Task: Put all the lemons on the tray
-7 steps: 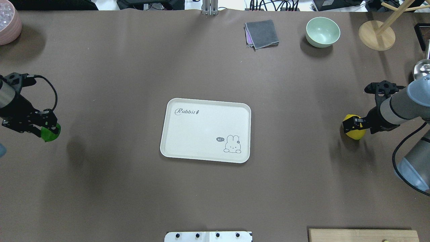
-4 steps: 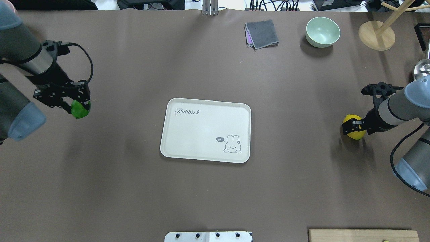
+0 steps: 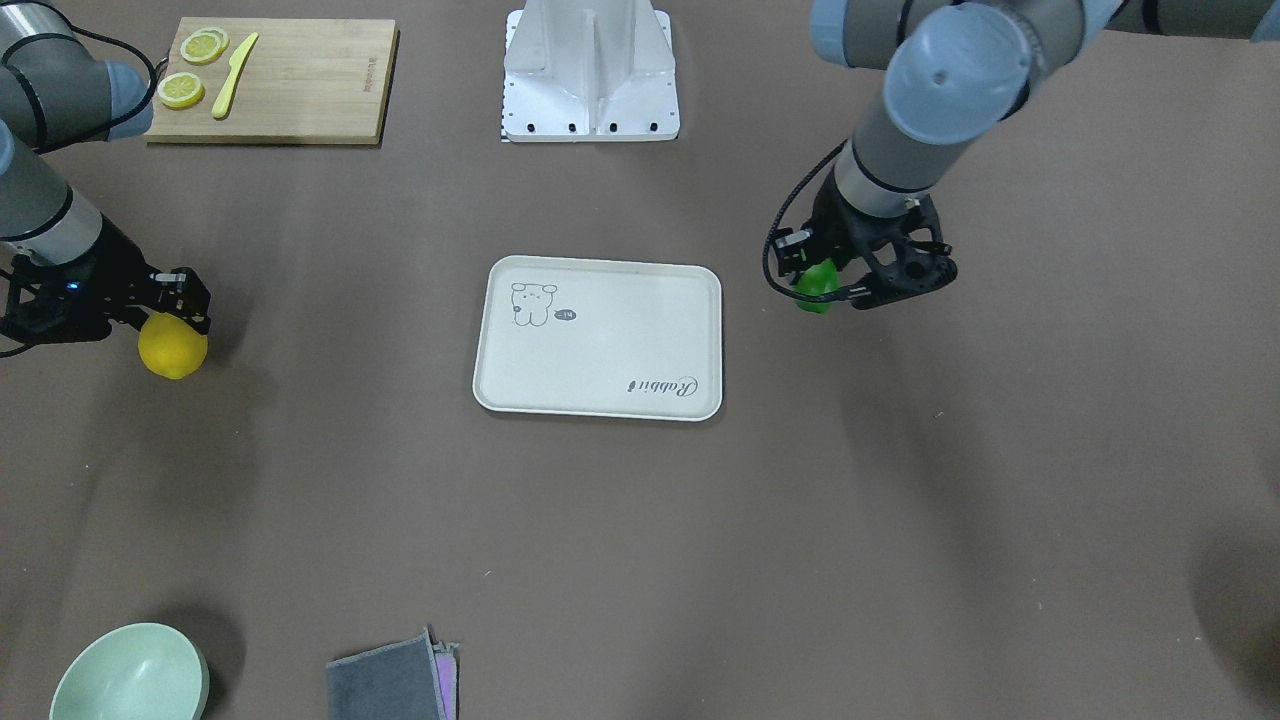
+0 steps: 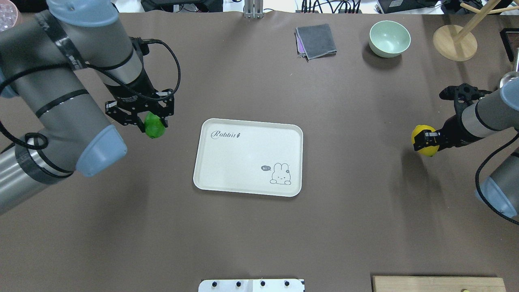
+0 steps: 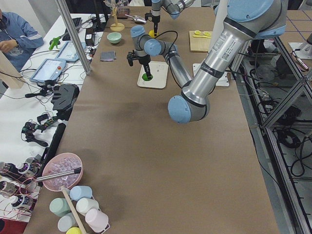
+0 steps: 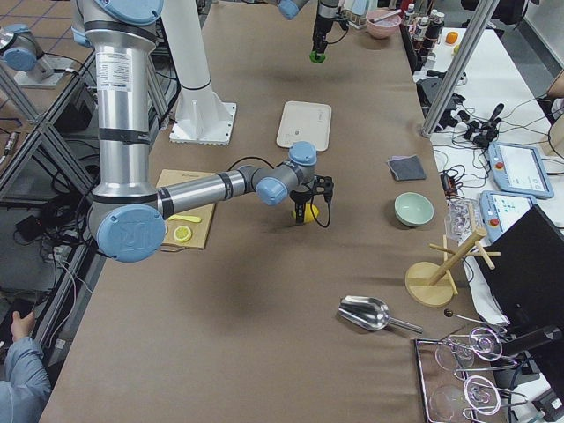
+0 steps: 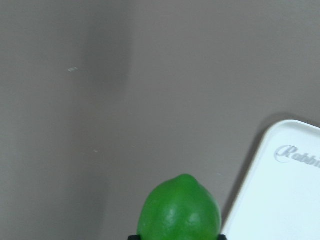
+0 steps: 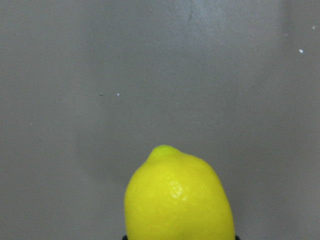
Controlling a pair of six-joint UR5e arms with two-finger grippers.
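Note:
The cream tray [image 4: 247, 190] [image 3: 598, 405] lies at mid-table and holds nothing. My left gripper [image 4: 153, 121] [image 3: 835, 285] is shut on the green lemon [image 4: 154, 126] [image 3: 816, 282] [image 7: 180, 211] and holds it above the table just off the tray's left edge; the tray corner [image 7: 295, 175] shows in the left wrist view. My right gripper [image 4: 426, 142] [image 3: 170, 315] is shut on the yellow lemon [image 4: 421, 141] [image 3: 172, 348] [image 8: 179, 197], lifted off the table far right of the tray.
A pale green bowl [image 4: 389, 38], a folded grey cloth [image 4: 316, 41] and a wooden stand base [image 4: 454, 42] sit at the far edge. A wooden cutting board [image 3: 272, 82] with lemon slices [image 3: 181, 90] and a yellow knife [image 3: 233, 62] lies near the robot base [image 3: 590, 70].
My left arm has carried the green lemon rightward, up to the tray's left edge. My right gripper has lifted the yellow lemon slightly off the table.

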